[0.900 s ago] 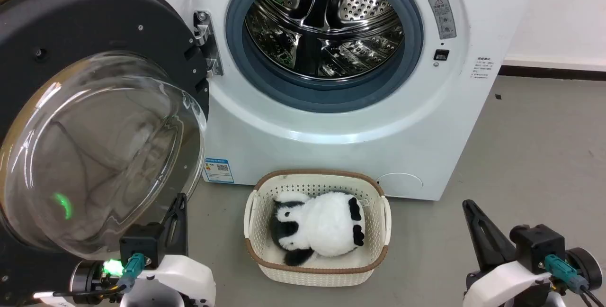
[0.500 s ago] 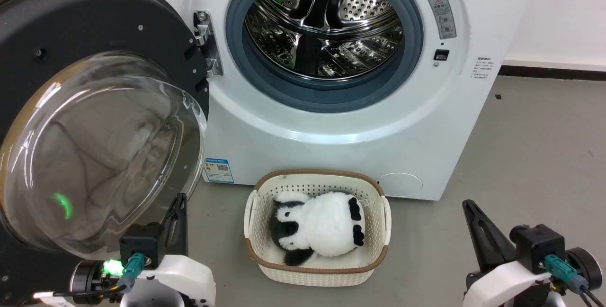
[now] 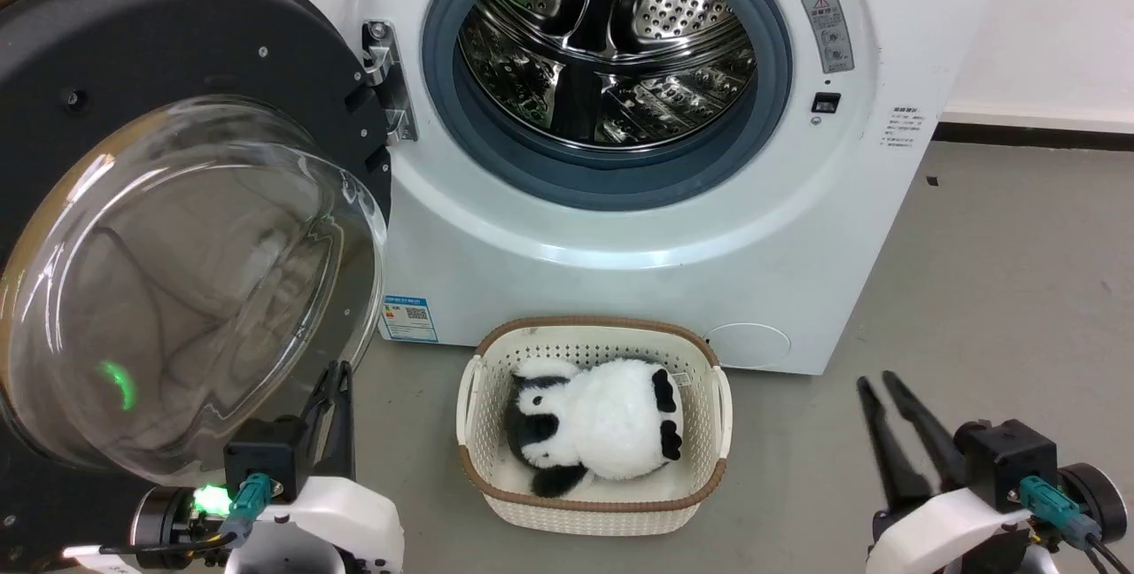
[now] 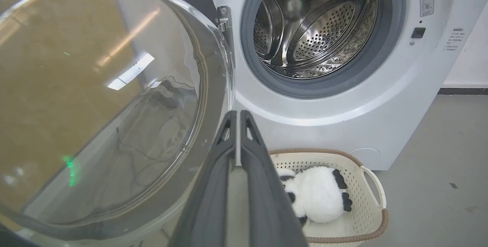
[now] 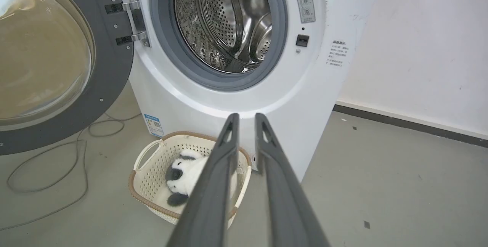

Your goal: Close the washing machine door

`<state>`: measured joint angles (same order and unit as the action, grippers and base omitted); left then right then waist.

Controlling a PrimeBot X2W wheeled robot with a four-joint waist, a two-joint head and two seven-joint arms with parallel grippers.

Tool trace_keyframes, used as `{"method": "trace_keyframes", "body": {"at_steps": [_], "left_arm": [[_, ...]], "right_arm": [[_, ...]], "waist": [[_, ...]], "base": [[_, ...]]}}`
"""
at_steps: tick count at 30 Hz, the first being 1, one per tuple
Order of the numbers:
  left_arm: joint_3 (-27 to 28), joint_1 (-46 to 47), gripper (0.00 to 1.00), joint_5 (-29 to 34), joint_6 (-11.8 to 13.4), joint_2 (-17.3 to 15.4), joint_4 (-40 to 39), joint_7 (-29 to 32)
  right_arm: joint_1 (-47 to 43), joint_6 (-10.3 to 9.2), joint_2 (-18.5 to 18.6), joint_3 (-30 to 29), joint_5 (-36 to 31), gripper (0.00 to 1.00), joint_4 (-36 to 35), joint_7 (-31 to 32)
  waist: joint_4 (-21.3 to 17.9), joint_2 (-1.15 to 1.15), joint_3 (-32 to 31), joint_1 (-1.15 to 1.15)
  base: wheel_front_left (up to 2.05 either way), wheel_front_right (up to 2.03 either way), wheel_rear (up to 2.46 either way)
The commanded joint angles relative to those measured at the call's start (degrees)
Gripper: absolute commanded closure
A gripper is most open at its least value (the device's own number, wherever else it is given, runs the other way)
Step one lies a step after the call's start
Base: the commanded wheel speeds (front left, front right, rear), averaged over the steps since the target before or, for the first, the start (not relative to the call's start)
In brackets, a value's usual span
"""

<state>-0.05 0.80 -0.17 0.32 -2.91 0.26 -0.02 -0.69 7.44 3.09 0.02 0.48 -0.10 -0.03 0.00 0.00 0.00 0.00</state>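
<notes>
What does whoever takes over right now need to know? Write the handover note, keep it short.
Left gripper: fingers shut, empty, low beside the door's glass bowl.
Right gripper: fingers slightly apart, empty, low at the right, away from the machine.
The washing machine door is swung wide open at the left; the washing machine shows its bare drum.
A basket holding a panda toy sits on the floor in front.
Done: nothing. Left: swing the door shut.

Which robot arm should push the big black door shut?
Left, probably. The left gripper sits right by the open washing machine door; the right gripper is far off, beyond the basket.
</notes>
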Motion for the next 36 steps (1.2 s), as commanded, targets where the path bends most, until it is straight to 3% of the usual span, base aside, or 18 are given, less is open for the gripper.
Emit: {"method": "trace_keyframes", "body": {"at_steps": [1,9,10,11,36], "left_arm": [[-0.01,0.00,0.00,-0.02,0.04,0.00,0.03,-0.06],[-0.46,0.00,0.00,-0.27,0.92,0.00,0.12,-0.89],[-0.64,0.06,0.76,-0.35,1.28,0.00,0.09,-1.25],[-0.69,0.10,1.00,-0.42,1.36,0.00,0.07,-1.37],[-0.85,10.01,1.00,-1.04,-0.81,-1.34,-5.19,-4.36]], "right_arm": [[0.01,0.00,0.00,-0.07,0.04,0.00,0.02,-0.06],[0.14,0.00,-0.01,-1.06,0.79,0.00,0.24,-0.89],[0.18,0.00,-0.02,-1.48,1.12,0.00,0.31,-1.25],[0.19,0.00,-0.02,-1.63,1.22,0.00,0.33,-1.37],[0.77,0.01,-0.06,-5.58,3.74,0.00,0.73,-4.36]], "waist": [[0.00,0.00,0.01,0.00],[0.01,0.00,0.09,0.00],[0.06,0.00,0.12,0.00],[0.09,0.00,0.13,0.00],[5.16,0.00,1.24,0.00]], "base": [[0.00,0.00,0.00],[0.00,0.00,0.00],[0.00,0.00,0.00],[0.00,0.00,0.00],[0.00,0.00,0.00]]}}
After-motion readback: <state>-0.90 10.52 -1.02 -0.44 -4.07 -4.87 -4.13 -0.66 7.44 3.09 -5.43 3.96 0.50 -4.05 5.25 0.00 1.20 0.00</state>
